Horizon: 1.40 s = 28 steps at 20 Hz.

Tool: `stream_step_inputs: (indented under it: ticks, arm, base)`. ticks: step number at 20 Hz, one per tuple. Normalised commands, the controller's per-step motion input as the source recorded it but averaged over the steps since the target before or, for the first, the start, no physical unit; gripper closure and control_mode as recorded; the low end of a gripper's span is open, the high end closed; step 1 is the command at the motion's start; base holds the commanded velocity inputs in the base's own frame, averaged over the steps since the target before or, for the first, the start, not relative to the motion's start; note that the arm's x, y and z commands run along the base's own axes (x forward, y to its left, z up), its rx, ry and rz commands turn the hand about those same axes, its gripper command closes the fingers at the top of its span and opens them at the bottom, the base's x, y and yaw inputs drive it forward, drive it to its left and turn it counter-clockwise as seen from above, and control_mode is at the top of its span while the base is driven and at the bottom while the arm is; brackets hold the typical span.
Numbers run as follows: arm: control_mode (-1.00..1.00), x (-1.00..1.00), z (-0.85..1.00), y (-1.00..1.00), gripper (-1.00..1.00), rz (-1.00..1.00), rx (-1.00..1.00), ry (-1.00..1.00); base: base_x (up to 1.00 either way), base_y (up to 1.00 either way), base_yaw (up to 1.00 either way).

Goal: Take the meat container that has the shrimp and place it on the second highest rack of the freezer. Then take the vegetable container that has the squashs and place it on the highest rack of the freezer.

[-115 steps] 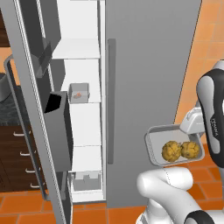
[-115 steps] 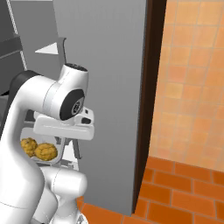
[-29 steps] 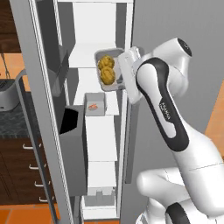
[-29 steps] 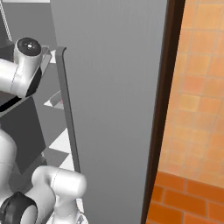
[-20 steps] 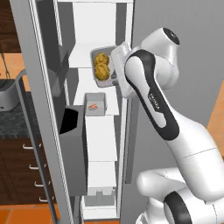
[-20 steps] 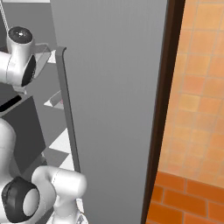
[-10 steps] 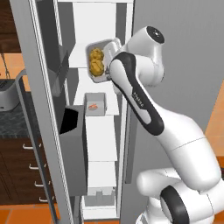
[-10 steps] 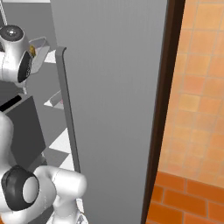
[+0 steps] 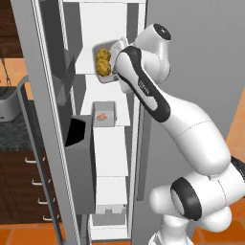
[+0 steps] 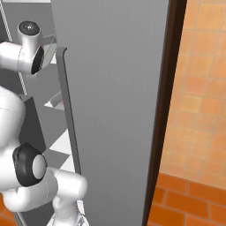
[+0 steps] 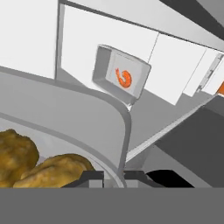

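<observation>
The vegetable container [image 9: 102, 61], a grey tray with two yellow-brown squashes [image 11: 30, 162], hangs roughly upright in the open freezer at the level of the highest rack. My gripper [image 9: 116, 68] is shut on the tray's right rim, and in the hand view my gripper [image 11: 114, 178] pinches that rim [image 11: 127, 131] at the bottom. One rack lower, the meat container [image 9: 104, 114] with the orange shrimp [image 11: 124, 78] lies flat on a white shelf, below the gripper and apart from it.
The open freezer door [image 9: 45, 143] with a dark bin [image 9: 79, 136] stands at the left. A closed grey door [image 10: 119, 101] rises to the right of the shelves. Further white shelves and a bottom bin [image 9: 110, 210] lie beneath. Dark drawers [image 9: 26, 184] are far left.
The arm has carried the vegetable container left and deeper into the freezer, and the wrist has risen. The tray has stayed roughly upright. The shrimp container has not moved.
</observation>
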Motion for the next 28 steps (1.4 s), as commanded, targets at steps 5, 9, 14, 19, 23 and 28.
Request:
stream_step_inputs:
  ticks: [5, 9, 14, 19, 23, 28]
  arm:
    - [-1.0, 0.55, 0.0, 0.0, 1.0, -0.06, 0.0, 0.01]
    - [-1.0, 0.45, 0.0, 0.04, 1.0, 0.0, 0.0, 0.05]
    - [-1.0, 0.47, 0.0, 0.08, 1.0, 0.0, -0.01, 0.07]
    - [-1.0, 0.35, 0.0, 0.29, 1.0, -0.03, -0.09, 0.0]
    - [-1.0, 0.33, 0.0, 0.19, 1.0, -0.08, -0.07, 0.0]
    - [-1.0, 0.18, 0.0, 0.05, 1.0, -0.08, 0.0, 0.0]
  base:
    - [0.0, 0.0, 0.0]
    - [0.0, 0.0, 0.0]
    - [0.0, 0.0, 0.0]
    - [0.0, 0.0, 0.0]
    - [0.0, 0.0, 0.0]
    - [0.0, 0.0, 0.0]
